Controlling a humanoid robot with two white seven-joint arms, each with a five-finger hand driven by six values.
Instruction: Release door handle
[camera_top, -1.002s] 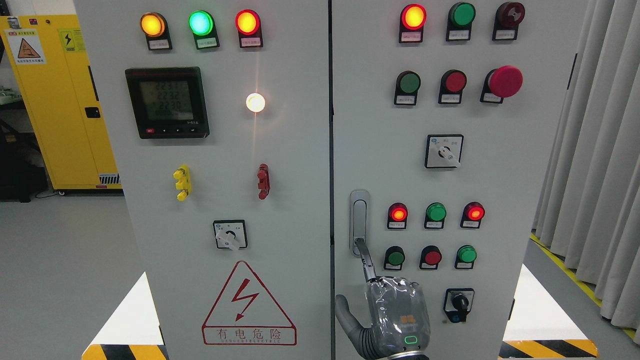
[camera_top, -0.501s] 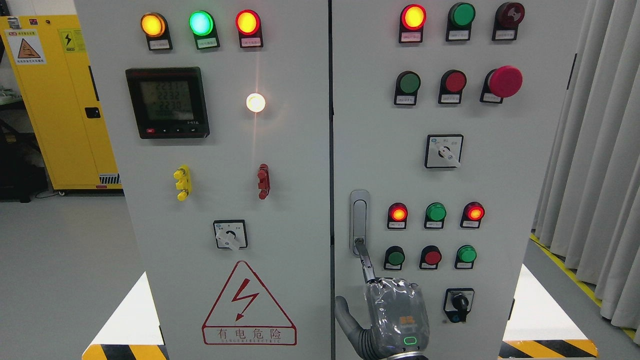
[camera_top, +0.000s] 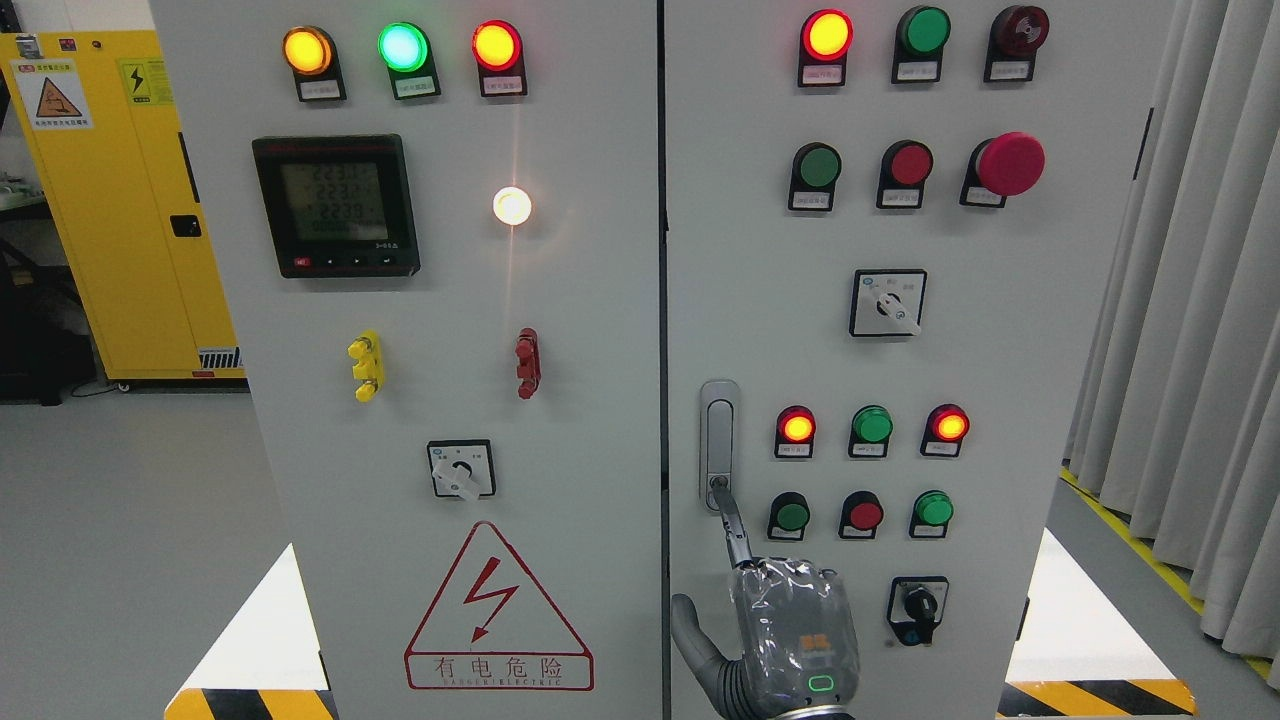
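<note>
The handle (camera_top: 719, 440) sits upright on the right-hand door (camera_top: 1000, 420), just right of the seam between the two doors, with its long axis vertical; the right hand (camera_top: 775, 630) comes up from the bottom edge right of the middle, so the handle lies above it and slightly to the left. One finger (camera_top: 733, 525) reaches up to the handle's lower end, where its tip touches the small round lock; the thumb juts out to the left, apart from the panel; the other fingers are hidden behind the wrapped back of the hand, so I cannot tell whether they are curled; nothing is gripped. Releasing, I judge, means pressing the round lock in until the handle pops out, the finger kept clear of the green button (camera_top: 792, 516) just beside it; the left hand does not show.
</note>
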